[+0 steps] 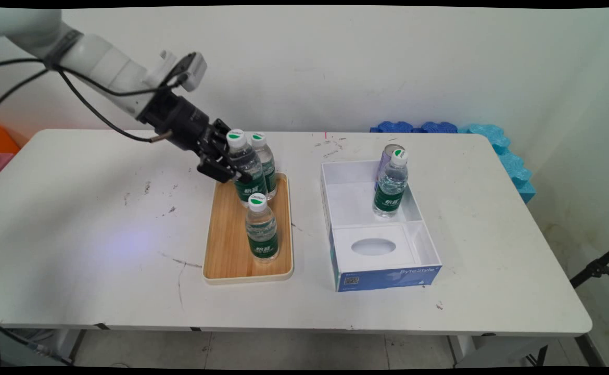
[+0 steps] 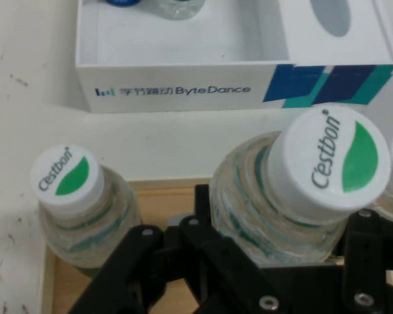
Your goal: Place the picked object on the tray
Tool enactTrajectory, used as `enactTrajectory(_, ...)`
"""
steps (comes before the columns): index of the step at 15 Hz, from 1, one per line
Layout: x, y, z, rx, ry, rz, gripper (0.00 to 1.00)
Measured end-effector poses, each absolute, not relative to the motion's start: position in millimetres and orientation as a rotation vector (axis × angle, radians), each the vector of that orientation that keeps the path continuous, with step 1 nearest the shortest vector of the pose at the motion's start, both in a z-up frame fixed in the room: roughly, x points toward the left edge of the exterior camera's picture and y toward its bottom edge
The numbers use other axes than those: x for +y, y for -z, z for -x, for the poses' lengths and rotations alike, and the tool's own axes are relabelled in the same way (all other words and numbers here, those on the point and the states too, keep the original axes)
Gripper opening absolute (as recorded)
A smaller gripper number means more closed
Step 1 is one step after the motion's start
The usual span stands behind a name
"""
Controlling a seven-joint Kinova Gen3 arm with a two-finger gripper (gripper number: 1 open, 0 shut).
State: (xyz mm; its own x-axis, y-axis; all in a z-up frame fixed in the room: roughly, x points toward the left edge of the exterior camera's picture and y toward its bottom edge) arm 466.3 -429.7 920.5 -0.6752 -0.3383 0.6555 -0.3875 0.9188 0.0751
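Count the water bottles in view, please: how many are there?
4. Three are on or above the wooden tray: the gripper closes around one, another right behind it, one nearer the camera. The fourth stands in the white box.

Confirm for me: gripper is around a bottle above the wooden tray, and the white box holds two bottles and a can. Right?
Not quite. The main view shows the white box holds one bottle and a can, not two bottles. The gripper is indeed around a bottle above the wooden tray.
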Motion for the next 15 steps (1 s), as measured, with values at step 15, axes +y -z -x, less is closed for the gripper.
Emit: enactTrajectory(15, -435, -847, -451, -2.373, -0.114, -0.535, 0.0)
